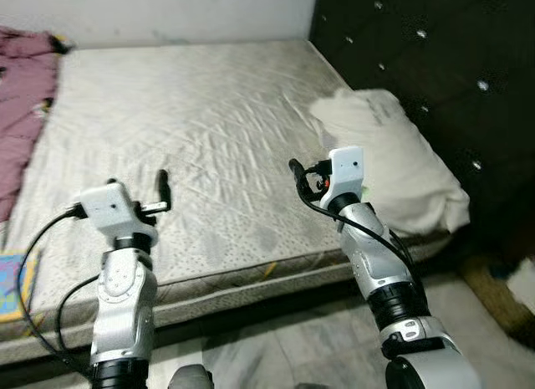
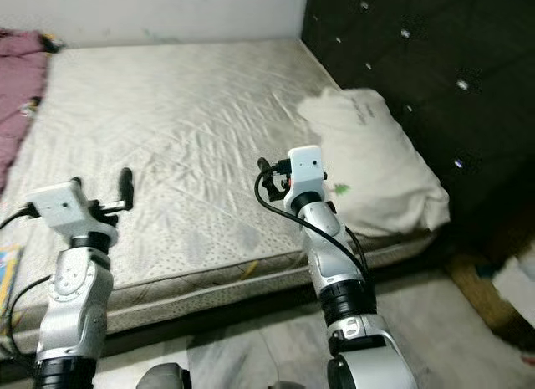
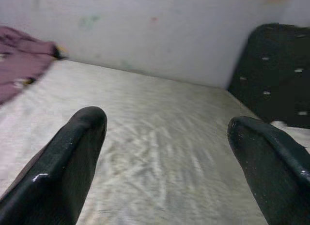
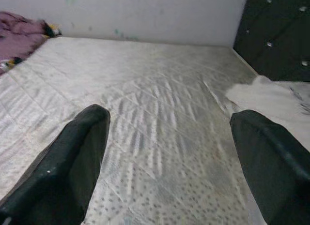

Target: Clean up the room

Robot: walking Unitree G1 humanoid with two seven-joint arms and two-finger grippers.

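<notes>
silver arms (image 1: 123, 297), black cables, black fingers (image 3: 63, 167)

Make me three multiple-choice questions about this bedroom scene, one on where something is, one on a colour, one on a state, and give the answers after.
1. Where does the white pillow lie on the grey quilted mattress?
A. at the end by the dark tufted headboard
B. in the middle
C. on the floor

2. What colour is the crumpled blanket at the mattress's far left side?
A. green
B. purplish pink
C. yellow

3. How do the left gripper and right gripper stand?
A. both shut on cloth
B. one open, one shut
C. both open, holding nothing

Answers: 1 A, the pillow sits against the headboard end. 2 B, the bunched fabric is purplish pink. 3 C, each wrist view shows two fingers spread with bare mattress between.
</notes>
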